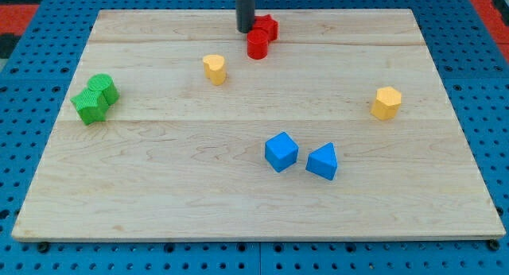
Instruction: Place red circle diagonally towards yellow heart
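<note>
The red circle (257,45) lies near the view's top centre, touching a red star-like block (268,26) just above and right of it. The yellow heart (214,68) sits below and to the left of the red circle, a short gap away. My tip (245,30) is at the top centre, just left of the red star block and above-left of the red circle, close to both.
Two green blocks (95,98) sit together at the view's left. A yellow hexagon block (386,102) is at the right. A blue cube (281,151) and a blue triangular block (323,161) lie below centre. The wooden board (159,187) ends at a blue pegboard.
</note>
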{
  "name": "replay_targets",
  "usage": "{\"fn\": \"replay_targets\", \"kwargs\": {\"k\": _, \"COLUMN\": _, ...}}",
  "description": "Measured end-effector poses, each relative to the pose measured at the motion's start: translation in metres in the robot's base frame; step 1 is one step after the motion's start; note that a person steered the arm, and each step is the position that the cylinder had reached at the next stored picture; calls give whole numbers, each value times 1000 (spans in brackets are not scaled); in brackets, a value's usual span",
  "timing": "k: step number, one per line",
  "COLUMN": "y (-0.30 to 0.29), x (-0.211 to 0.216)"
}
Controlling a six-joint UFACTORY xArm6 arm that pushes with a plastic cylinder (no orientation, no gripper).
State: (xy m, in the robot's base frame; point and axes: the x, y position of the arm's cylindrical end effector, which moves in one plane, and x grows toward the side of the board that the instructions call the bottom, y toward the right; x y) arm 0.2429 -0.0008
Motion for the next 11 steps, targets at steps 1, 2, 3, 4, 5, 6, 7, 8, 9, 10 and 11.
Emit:
{"fn": "replay_targets", "kwargs": {"k": 1, "y": 48, "x": 5}}
{"fn": "replay_targets", "kwargs": {"k": 2, "y": 100, "x": 18}}
{"fn": "replay_targets", "kwargs": {"k": 3, "y": 119, "x": 33}}
{"fn": "replay_targets", "kwargs": {"k": 4, "y": 114, "x": 53}}
{"fn": "replay_targets", "kwargs": {"k": 5, "y": 57, "x": 73}}
{"fn": "replay_targets", "kwargs": {"k": 6, "y": 9, "x": 62}}
{"fn": "replay_targets", "kwargs": {"k": 7, "y": 2, "x": 42}}
{"fn": "replay_targets", "kwargs": {"k": 8, "y": -36, "x": 44}}
{"fn": "replay_targets", "kwargs": {"k": 9, "y": -48, "x": 25}}
{"fn": "replay_targets", "kwargs": {"k": 10, "y": -50, "x": 22}}
{"fn": "replay_targets", "kwargs": {"k": 11, "y": -85, "x": 16}}
